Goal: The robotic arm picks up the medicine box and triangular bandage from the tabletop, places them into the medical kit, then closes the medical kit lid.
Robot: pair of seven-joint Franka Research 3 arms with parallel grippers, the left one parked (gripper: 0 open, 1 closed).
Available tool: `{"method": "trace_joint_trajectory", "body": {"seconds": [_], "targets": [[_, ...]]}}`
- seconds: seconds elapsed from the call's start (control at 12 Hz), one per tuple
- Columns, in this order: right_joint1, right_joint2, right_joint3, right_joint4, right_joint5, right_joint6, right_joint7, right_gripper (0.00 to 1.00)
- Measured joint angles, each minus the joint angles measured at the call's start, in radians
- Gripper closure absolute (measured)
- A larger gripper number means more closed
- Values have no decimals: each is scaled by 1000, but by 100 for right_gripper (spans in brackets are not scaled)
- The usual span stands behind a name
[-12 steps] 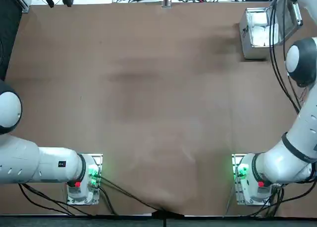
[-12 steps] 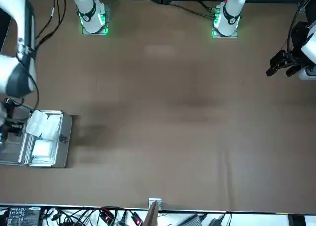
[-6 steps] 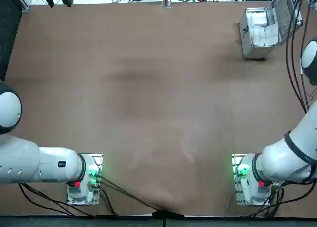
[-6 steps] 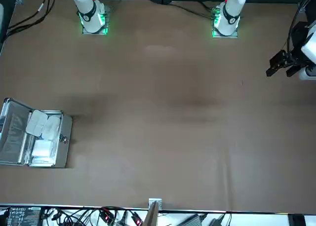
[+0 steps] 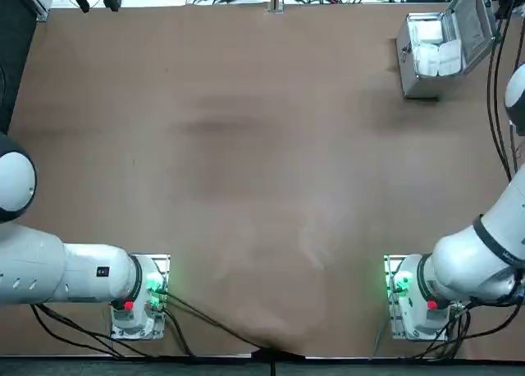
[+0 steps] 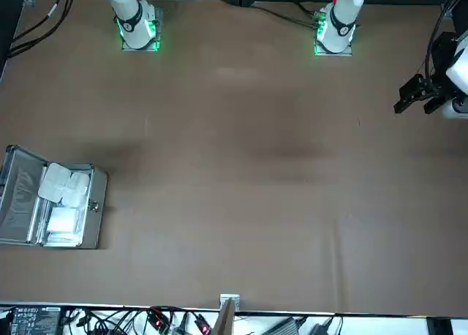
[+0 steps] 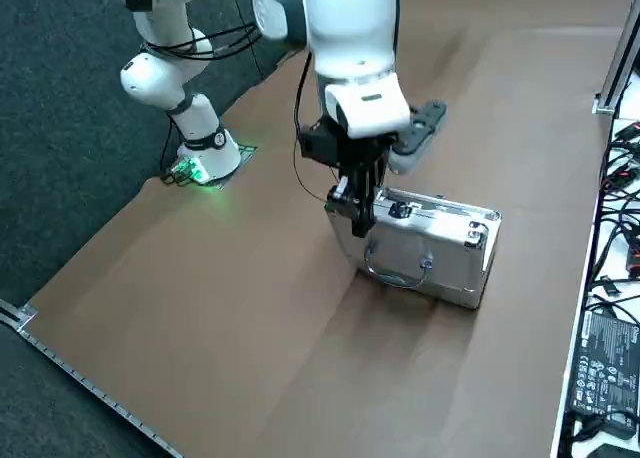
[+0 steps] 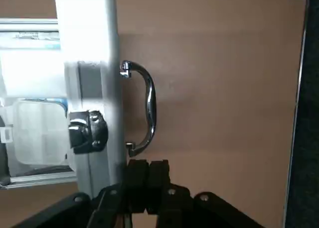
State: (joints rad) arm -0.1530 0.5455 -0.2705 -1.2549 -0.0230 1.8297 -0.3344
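Note:
The medical kit [image 5: 422, 54] sits at the table's far right corner with its lid [image 5: 473, 19] tilted up and open. Inside lie the lumpy triangular bandage [image 6: 64, 183] and the square medicine box [image 6: 63, 220]. In the right side view my right gripper [image 7: 358, 218] hangs at the outer face of the lid [image 7: 428, 250], by its left end. The wrist view shows the gripper [image 8: 148, 166] shut with nothing between the fingers, just beside the lid's bar handle [image 8: 148, 106] and a latch [image 8: 87, 131].
The right arm [image 7: 350, 48] leans over the table's right edge above the kit. Cables and electronics [image 7: 605, 358] lie beyond the far edge. A wide brown tabletop [image 5: 246, 146] stretches away from the kit.
The right arm has swung off the kit, out of the front view. The lid was already tilted open and has held still.

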Motion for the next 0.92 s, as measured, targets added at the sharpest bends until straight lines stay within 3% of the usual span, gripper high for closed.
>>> {"method": "trace_joint_trajectory", "body": {"seconds": [0.5,0.92], "targets": [[5,23,12,1,51,11,0,99],[94,18,29,2,81,7,2,99]]}}
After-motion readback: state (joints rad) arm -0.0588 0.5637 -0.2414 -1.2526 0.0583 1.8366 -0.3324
